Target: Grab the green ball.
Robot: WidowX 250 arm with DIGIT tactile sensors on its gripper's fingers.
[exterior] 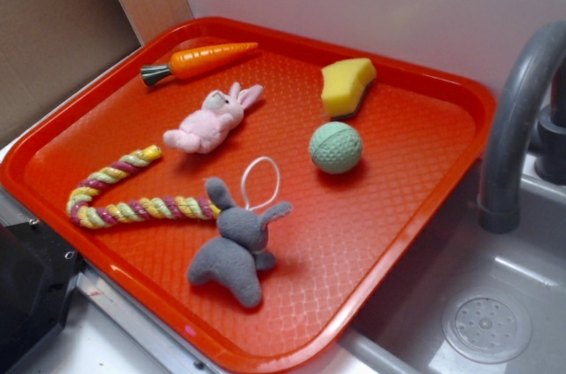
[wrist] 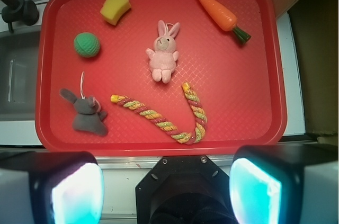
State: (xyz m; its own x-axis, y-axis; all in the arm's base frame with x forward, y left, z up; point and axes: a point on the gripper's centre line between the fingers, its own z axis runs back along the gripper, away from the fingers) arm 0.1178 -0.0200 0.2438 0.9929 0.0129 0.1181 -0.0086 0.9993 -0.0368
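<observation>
The green ball [exterior: 336, 147] [wrist: 87, 44], pale mint with seam grooves, rests on the red tray [exterior: 416, 215] [wrist: 249, 75] beside the yellow sponge. In the wrist view it lies in the tray's upper left part. My gripper [wrist: 167, 189] hangs high above, outside the tray's near edge, far from the ball. Its two fingers stand wide apart with nothing between them. The exterior view does not show the gripper.
On the tray lie a yellow sponge [exterior: 347, 85] [wrist: 115, 6], orange carrot [exterior: 202, 61] [wrist: 220, 15], pink bunny [exterior: 215, 118] [wrist: 163, 52], grey bunny [exterior: 235, 245] [wrist: 86, 113] and striped rope [exterior: 124, 195] [wrist: 169, 115]. A grey faucet [exterior: 517, 118] and sink [exterior: 486, 321] flank the tray.
</observation>
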